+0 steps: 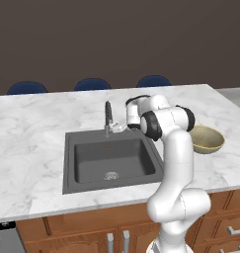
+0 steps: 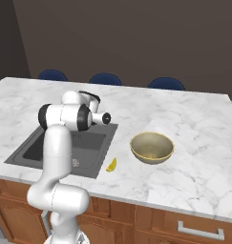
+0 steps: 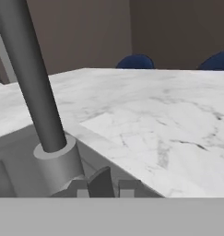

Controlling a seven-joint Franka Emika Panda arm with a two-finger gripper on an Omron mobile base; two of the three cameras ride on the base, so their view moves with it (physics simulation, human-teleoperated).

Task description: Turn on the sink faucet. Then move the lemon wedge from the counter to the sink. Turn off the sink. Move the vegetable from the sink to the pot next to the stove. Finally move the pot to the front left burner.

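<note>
Left base view: sink set into the counter at about 6 o'clock of the frame's middle, faucet upright on the back rim at 12 o'clock of the basin, no water visible from the spout. Gripper down low at the tap's base on its 3 o'clock side, jaws apart with the tap's dark lever between them; placed there, by the look of it, to grip or turn the small lever at the tap's foot with parted tips on both sides of it. Touching or just beside: not clear at this size. Tan bowl farther along at 3 o'clock, well apart from the tap. Right base view: lemon wedge lying on the marble just beside the sink's near right corner, at about 7 o'clock of the bowl, probably left close for a short carry over the rim. Basin empty apart from the drain. Open marble behind the tap and between basin and bowl, so room to draw back at 12 or 3 o'clock; tightest spot the tap stem itself. Hand view: stem and collar at 9 o'clock, very near the parted tips. Pot and stove outside these frames.
</note>
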